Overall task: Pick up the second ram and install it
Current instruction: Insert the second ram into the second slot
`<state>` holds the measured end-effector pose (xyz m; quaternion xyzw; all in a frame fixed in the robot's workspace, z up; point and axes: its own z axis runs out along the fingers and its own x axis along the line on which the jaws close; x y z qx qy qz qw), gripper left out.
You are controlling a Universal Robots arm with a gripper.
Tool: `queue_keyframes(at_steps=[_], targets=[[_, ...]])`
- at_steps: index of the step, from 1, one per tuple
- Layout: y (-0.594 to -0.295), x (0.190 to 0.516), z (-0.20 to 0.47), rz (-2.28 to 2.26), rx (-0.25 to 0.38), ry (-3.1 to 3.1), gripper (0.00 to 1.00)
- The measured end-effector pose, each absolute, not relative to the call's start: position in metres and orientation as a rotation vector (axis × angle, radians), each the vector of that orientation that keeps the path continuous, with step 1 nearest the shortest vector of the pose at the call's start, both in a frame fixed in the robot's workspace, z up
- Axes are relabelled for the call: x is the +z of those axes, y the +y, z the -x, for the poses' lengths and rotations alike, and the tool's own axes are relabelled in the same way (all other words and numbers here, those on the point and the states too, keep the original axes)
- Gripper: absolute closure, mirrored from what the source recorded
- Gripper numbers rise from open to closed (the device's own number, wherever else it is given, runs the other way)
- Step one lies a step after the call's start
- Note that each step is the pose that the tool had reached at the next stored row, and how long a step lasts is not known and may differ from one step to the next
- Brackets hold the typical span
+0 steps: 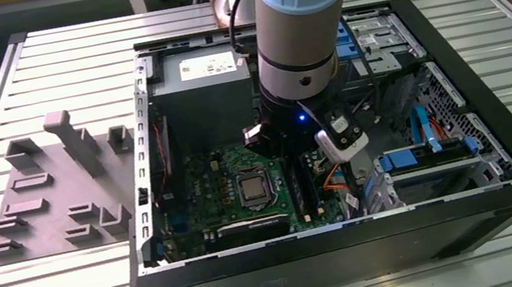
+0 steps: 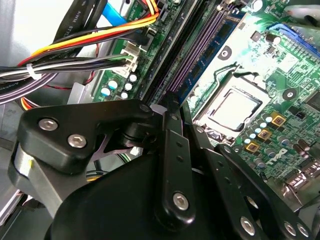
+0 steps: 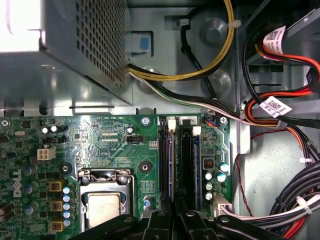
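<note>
Seating step: gripper, fingers pressed together, bears on the ram standing in its slot near the motherboard edge by the cables; next likely needs firm, even downward pressure.

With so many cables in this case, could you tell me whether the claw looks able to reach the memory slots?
Probably yes: the claw hangs right above the memory slots, and the cables lie off to one side.

Arm reaching down into open computer case, over green motherboard, grey fixture block beside case
</note>
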<state>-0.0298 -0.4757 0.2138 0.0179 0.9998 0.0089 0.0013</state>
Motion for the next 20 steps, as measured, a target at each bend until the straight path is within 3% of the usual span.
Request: queue_keyframes(at_steps=[20], targets=[[-0.4755,0.2134,0.0298,-0.056,0.030,3.138,0.86]])
